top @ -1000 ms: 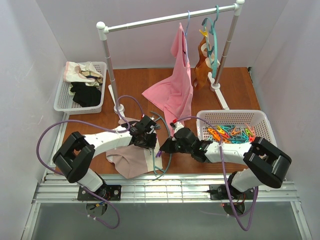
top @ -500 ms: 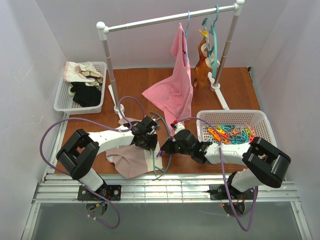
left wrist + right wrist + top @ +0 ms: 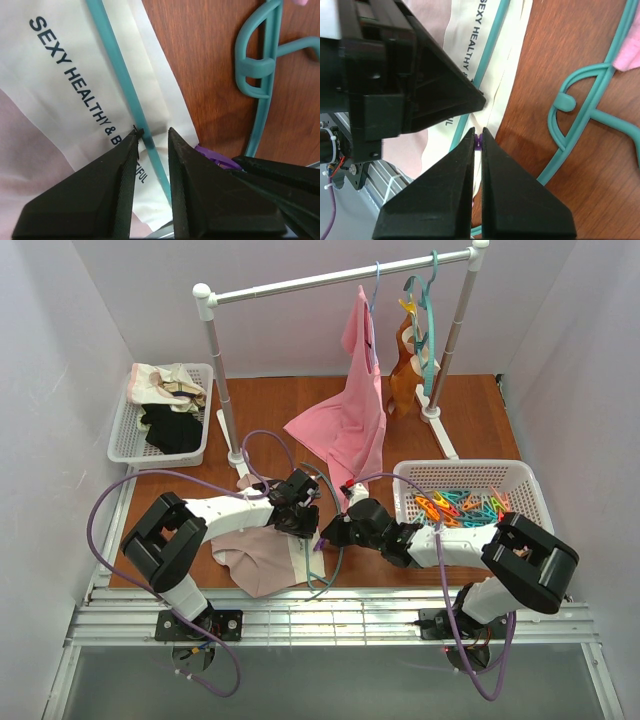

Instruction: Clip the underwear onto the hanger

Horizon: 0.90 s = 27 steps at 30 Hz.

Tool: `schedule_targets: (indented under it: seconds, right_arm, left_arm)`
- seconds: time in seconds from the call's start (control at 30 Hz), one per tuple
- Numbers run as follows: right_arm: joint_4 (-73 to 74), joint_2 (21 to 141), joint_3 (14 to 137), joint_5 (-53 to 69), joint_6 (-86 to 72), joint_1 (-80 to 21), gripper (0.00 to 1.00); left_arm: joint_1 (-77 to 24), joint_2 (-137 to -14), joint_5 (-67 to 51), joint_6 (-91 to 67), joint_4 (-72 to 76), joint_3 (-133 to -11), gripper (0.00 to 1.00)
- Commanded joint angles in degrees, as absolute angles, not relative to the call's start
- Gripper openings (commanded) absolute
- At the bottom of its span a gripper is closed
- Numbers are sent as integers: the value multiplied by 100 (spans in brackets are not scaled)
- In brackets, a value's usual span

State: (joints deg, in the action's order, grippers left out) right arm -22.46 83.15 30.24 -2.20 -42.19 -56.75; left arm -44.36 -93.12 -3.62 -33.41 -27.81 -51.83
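L gripper (image 3: 153, 131) nearer, ajar astride hanger (image 3: 113, 55)

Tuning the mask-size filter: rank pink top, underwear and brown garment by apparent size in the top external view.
1. pink top
2. underwear, partly covered
3. brown garment, clearly smallest

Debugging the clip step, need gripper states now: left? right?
Left gripper: open, straddling the hanger arm over the underwear.
Right gripper: shut on a purple clip.
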Motion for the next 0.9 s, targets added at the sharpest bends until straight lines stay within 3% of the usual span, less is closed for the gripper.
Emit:
schedule_targets:
  seconds: [0.0, 0.5, 0.87]
  right_arm:
    - [-2461, 8394, 3217, -281, -4113, -5722, 1]
    - [-2742, 8552, 3287, -44, -4236, -5722, 1]
    - [-2769, 8543, 3305, -44, -4219, -5713, 1]
  left_arm:
    - [-4412, -9369, -404, -3261, -2768, -5361, 20]
    - [-4412, -9431, -290, -3261, -2892, -5317, 14]
    - [-4412, -9457, -378, -3366, -2927, -5440, 0]
